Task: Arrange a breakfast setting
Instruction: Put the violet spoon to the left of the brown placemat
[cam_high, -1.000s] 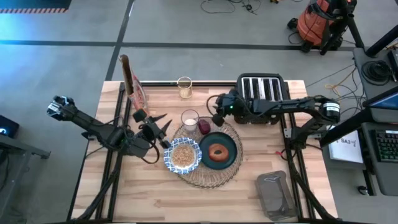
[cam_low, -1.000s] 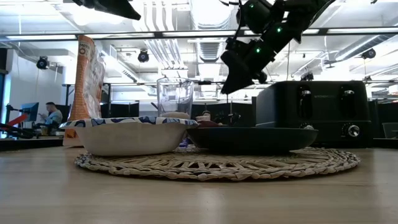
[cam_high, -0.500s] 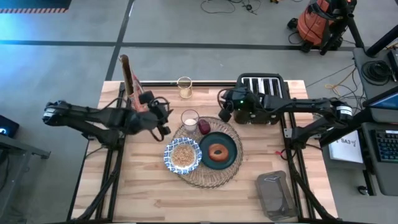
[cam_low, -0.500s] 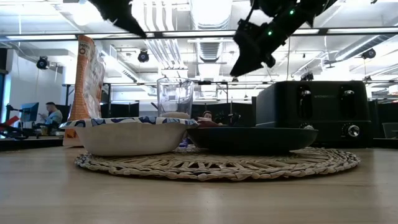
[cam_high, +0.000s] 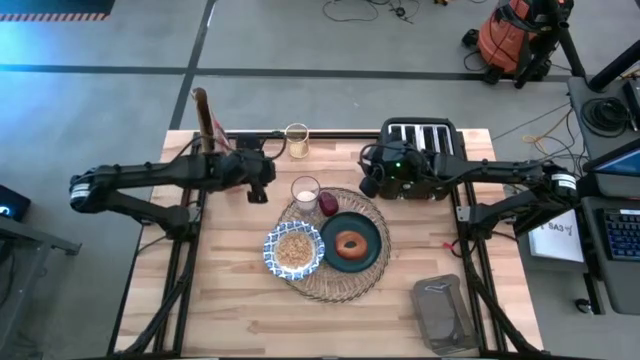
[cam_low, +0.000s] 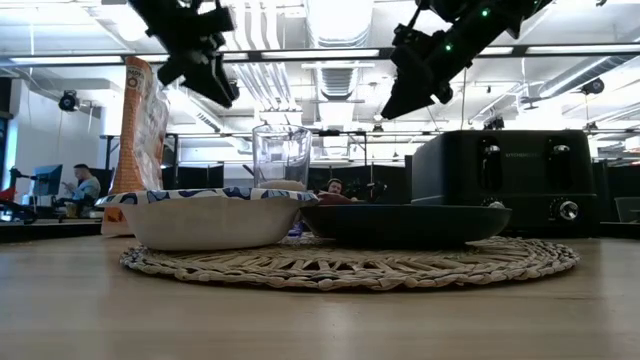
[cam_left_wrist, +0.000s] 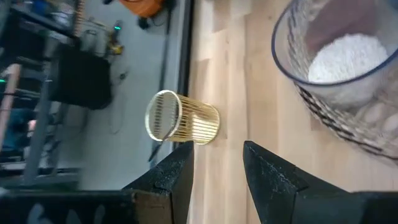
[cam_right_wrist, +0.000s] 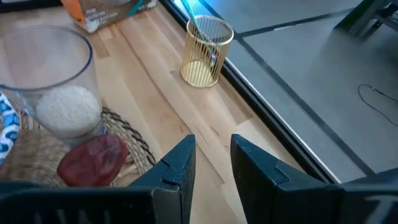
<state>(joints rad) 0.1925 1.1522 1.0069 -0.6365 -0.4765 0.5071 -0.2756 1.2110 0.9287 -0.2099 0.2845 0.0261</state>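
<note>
The left gripper (cam_high: 258, 188) hangs above the table (cam_high: 200, 300), jaws narrowly parted and empty, with the small clear glass (cam_high: 305, 191) just to its right. The wrist views show that gold wire cup (cam_left_wrist: 182, 118) is empty. Past the glass, the red fruit (cam_right_wrist: 93, 160) lies on the woven placemat (cam_high: 335, 285) beside the right gripper (cam_high: 366, 186), also narrowly parted, empty. In the low view the plate (cam_low: 405, 222) hides the bagel (cam_high: 350, 243). Behind: toaster (cam_low: 510, 180) and an open workshop.

Both pincers (cam_high: 262, 180) (cam_high: 368, 180) aloft, slightly parted, empty.
</note>
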